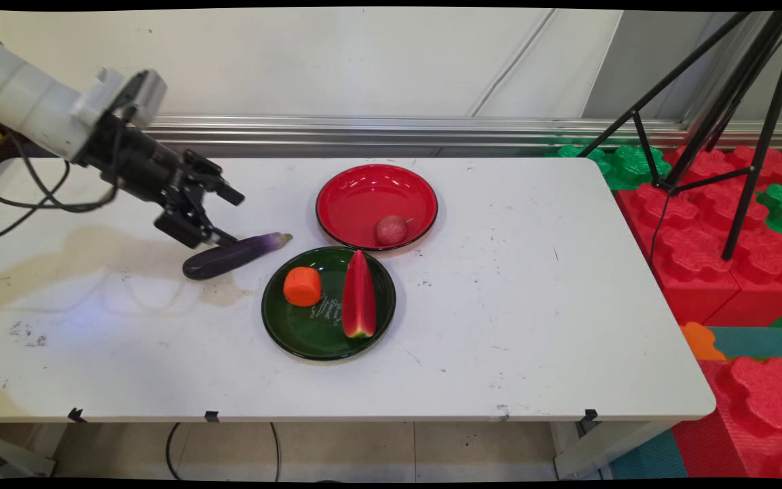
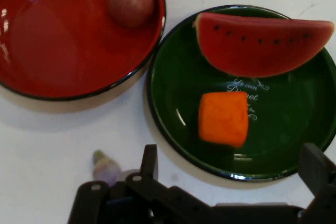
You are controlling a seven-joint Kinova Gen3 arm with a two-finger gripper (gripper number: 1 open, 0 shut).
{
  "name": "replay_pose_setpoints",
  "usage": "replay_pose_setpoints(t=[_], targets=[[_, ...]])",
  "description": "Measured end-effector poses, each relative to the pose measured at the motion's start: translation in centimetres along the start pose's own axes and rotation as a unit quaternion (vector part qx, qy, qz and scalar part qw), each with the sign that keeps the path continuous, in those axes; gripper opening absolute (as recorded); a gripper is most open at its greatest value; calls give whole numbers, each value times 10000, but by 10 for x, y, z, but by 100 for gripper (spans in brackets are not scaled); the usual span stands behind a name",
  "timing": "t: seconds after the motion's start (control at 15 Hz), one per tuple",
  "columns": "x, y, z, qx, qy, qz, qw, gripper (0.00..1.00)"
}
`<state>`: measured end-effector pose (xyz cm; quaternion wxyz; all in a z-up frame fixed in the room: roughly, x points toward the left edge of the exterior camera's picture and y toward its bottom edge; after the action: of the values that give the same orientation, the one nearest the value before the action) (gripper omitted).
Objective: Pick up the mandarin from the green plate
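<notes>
Black two-finger gripper [image 1: 218,217]: fingers spread, high above the table, off to the side of glossy purple toy eggplant [image 1: 235,255] (left of dark green round plate [image 1: 296,329]).

Two plates [image 1: 328,302] [image 1: 364,197] (four toy foods [image 1: 235,255] [image 1: 303,286] [image 1: 359,296] [image 1: 391,230])

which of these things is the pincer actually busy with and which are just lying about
At the pincer:
- pincer, open, high above the table

Lying about:
- purple aubergine, lying on the table
- green plate holding an orange chunk and a watermelon slice
- red bowl holding a reddish ball
</notes>
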<state>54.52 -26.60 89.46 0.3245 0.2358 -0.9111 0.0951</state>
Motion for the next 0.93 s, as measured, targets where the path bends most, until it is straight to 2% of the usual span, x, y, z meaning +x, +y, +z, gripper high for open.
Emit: replay_pose_setpoints(t=[0.93], targets=[[12,6,107,-252,-426,490,9976,100]])
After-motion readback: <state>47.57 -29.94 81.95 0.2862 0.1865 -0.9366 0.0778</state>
